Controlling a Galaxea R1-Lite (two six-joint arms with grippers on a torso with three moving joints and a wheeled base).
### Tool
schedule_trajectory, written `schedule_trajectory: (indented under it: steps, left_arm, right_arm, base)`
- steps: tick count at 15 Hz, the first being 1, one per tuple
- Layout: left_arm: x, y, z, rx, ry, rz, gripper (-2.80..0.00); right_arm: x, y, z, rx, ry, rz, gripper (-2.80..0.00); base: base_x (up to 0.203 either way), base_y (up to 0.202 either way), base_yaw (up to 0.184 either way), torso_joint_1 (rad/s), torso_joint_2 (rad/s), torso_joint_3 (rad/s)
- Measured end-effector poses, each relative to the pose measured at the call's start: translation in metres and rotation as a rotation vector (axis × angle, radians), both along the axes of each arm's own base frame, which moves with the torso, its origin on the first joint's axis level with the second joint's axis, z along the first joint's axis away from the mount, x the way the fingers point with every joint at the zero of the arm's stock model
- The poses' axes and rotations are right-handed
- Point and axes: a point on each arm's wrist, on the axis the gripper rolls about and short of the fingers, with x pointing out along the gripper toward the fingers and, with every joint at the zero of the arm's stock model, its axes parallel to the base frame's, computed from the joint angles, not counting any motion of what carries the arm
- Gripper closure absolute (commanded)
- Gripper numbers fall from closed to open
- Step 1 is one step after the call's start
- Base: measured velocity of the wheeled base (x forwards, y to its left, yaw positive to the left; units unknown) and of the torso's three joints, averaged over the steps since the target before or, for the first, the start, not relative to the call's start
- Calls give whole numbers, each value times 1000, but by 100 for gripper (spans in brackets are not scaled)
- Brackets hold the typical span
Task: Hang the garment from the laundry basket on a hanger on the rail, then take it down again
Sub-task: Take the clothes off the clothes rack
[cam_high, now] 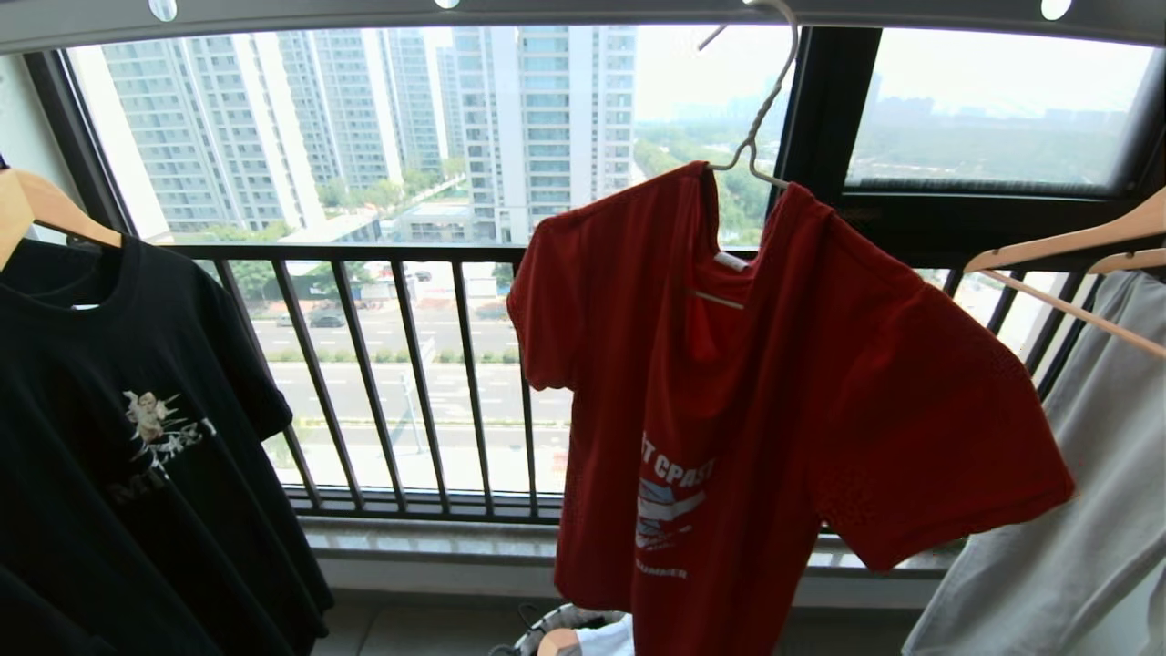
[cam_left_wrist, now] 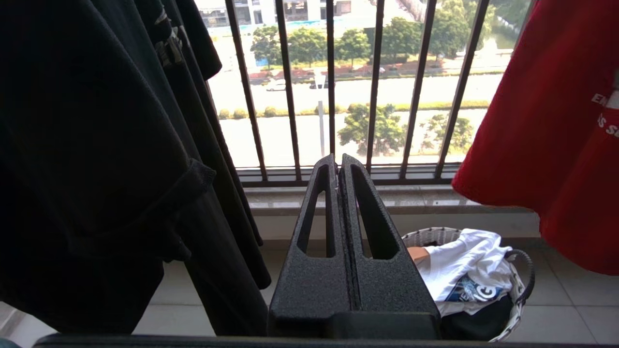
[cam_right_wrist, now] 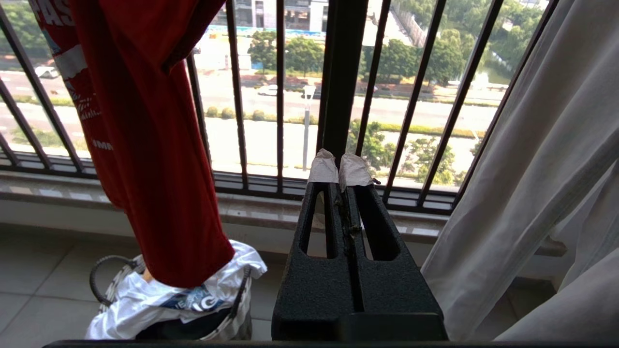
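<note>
The red garment with its "WEST COAST" print hangs tilted on the thin cream-white wire hanger, whose hook is over the grey rail along the top of the head view. Its hem shows in the left wrist view and the right wrist view. The laundry basket stands on the floor below it, holding a white garment. My left gripper is shut and empty, low, between the black T-shirt and the basket. My right gripper is shut and empty, to the right of the basket.
A black T-shirt hangs on a wooden hanger at the left. A grey-white garment hangs on wooden hangers at the right. The black barred balcony railing and a stone sill run behind.
</note>
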Motion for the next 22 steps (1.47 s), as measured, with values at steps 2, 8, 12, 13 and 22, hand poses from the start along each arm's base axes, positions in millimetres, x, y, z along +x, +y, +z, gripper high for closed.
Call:
schedule_trajectory:
  steps: [2, 8, 12, 13, 22]
  left_arm:
    - [0, 0, 0, 0, -1, 0, 0]
    - [0, 0, 0, 0, -1, 0, 0]
    - [0, 0, 0, 0, -1, 0, 0]
    - [0, 0, 0, 0, -1, 0, 0]
    - [0, 0, 0, 0, -1, 0, 0]
  right_arm:
    - [0, 0, 0, 0, 0, 0, 0]
    - [0, 0, 0, 0, 0, 0, 0]
    - [0, 0, 0, -7, 1, 1, 0]
    - [0, 0, 0, -5, 2, 1, 0]
    - [0, 0, 0, 21, 2, -9, 0]
  base:
    - [0, 0, 0, 0, 0, 0]
    - [0, 0, 0, 0, 0, 0]
    - [0, 0, 0, 0, 0, 0]
    - [0, 0, 0, 0, 0, 0]
    - [0, 0, 0, 0, 0, 0]
